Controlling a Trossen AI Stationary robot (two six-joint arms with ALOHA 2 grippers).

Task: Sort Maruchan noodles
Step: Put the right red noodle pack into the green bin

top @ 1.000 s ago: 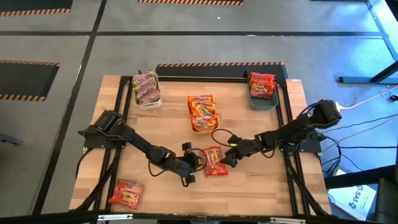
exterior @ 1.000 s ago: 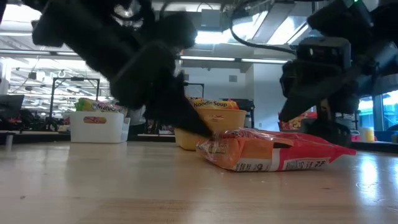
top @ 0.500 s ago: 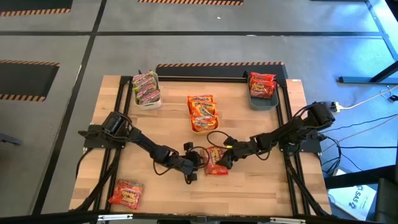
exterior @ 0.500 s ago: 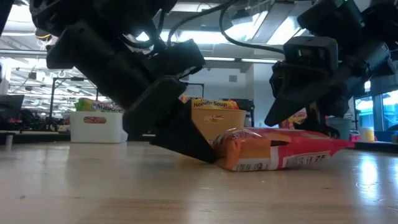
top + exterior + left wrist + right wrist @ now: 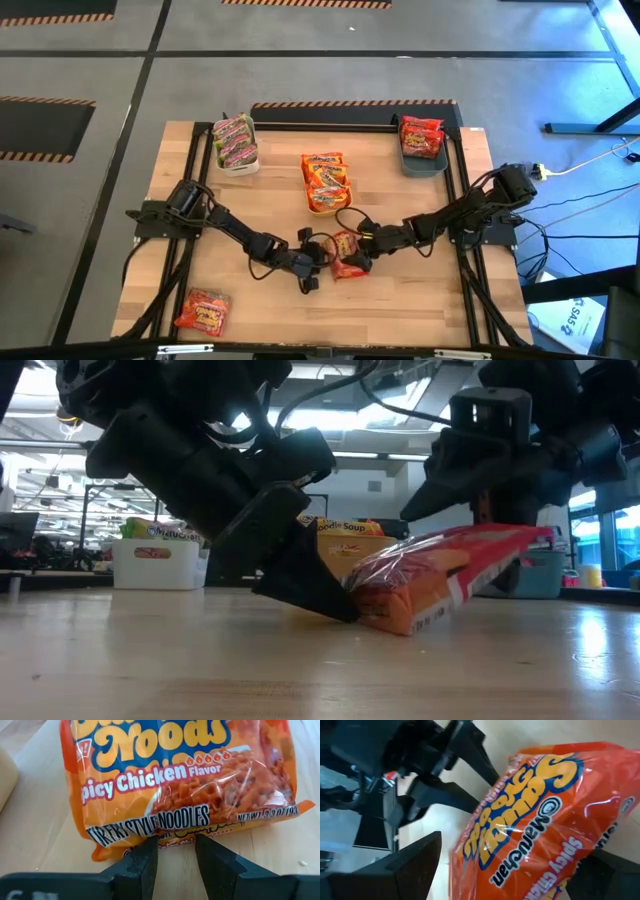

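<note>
- Jaws, left gripper point(image 5: 176, 855): parted by a narrow gap, holding nothing, set at the sealed edge of the orange-yellow packet point(image 5: 347, 255); in the low view one finger is wedged under the packet's low edge like a ramp.
- Jaws, right gripper point(image 5: 368, 243): fingers spread on either side of the packet in the right wrist view; whether they pinch it cannot be told, though the far end of the packet is raised off the wood in the low view.
- Packet position: mid-table, tilted, near end on the table point(image 5: 420, 300), between the two grippers, just in front of the yellow bin point(image 5: 324, 206).
- Risk 1: the crinkly film may slip if the right hold is only on the seal, dropping the packet flat again.
- Risk 2: the left fingers, if closed now, may catch only the seam and tear or crumple it.
- Risk 3: opposed pushes from both arms may skid the packet toward the yellow bin.
- Surface: pale wood planks inside a dark frame; white bin point(image 5: 237, 165) with green-pink packets, blue bin point(image 5: 421, 163) with red ones, and a stray packet point(image 5: 204, 310) near the front left corner.
- Room: grey floor with striped tape; shelves and ceiling lights behind.
</note>
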